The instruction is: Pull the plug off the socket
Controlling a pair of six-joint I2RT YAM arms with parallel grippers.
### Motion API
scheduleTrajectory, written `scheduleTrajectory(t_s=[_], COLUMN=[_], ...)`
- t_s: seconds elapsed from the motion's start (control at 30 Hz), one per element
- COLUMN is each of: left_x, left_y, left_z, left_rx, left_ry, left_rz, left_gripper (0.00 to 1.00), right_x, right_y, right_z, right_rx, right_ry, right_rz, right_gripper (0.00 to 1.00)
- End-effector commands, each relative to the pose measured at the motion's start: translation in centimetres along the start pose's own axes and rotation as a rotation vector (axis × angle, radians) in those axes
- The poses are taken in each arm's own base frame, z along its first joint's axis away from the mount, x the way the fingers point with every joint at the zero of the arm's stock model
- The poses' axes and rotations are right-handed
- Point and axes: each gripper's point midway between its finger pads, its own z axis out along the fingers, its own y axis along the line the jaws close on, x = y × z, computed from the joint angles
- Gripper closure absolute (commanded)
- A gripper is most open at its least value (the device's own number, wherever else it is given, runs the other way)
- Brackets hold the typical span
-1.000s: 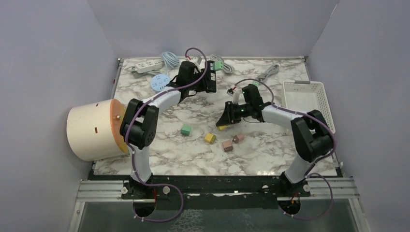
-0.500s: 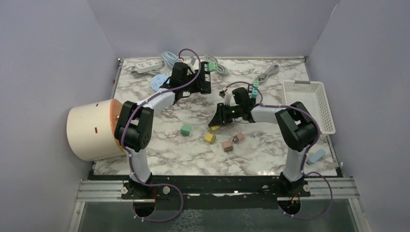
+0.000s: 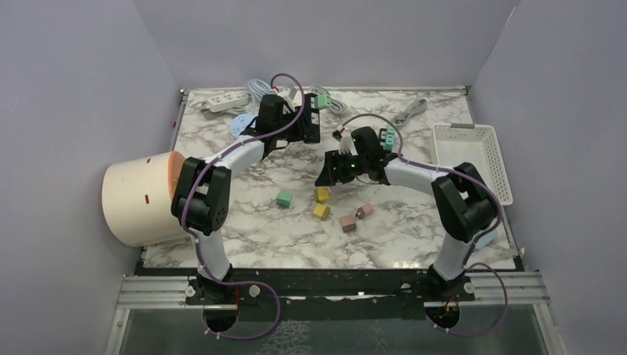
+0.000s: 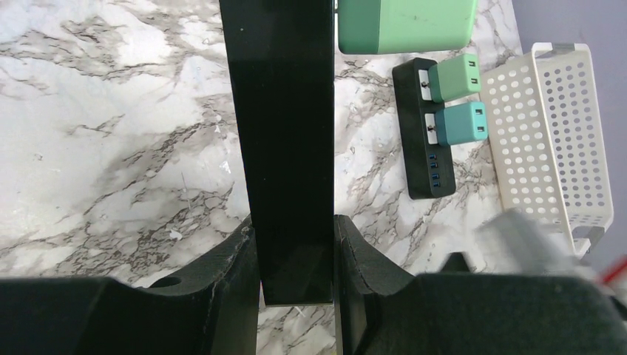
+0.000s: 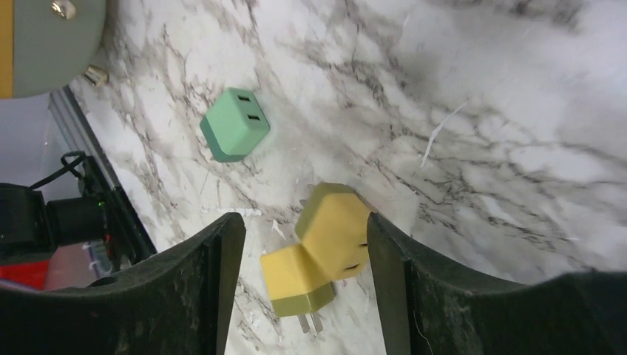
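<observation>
As the left end effector (image 4: 296, 255) clenches a black socket strip (image 4: 285, 111) above the far middle of the marble tabletop (image 4: 111, 148), a green plug (image 4: 405, 22) juts from the strip's far end. Nearer and to the left, a loose green plug (image 5: 235, 124) lies just left of two touching yellow plugs (image 5: 334, 228), over which the right end effector (image 5: 303, 229) hangs released, fingers spread.

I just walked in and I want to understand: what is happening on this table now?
The left gripper is shut on a black power strip that has a green plug seated in its side. The right gripper is open and hangs over two loose yellow plugs on the marble table. The green plug is not yet pulled out.
</observation>
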Motion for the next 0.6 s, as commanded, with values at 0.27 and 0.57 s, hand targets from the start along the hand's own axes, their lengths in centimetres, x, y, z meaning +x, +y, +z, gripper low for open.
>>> scheduleTrajectory(t_s=[0.27,0.57], left_x=[-2.3,-2.0], left_y=[-3.9,-5.1], left_z=[-3.3,-4.5], left_rx=[0.108,0.117], left_ry=[-0.112,-0.122], left_rz=[0.093,0.107], left_gripper=[1.00,1.00], right_x=[-17.3,-23.7], right_y=[2.6,0.5], right_z=[-7.7,-7.3], right_rx=[0.213,0.262], right_ry=[-0.432,-0.526], right_rz=[-0.261,-0.216], right_gripper=[0.20,0.23])
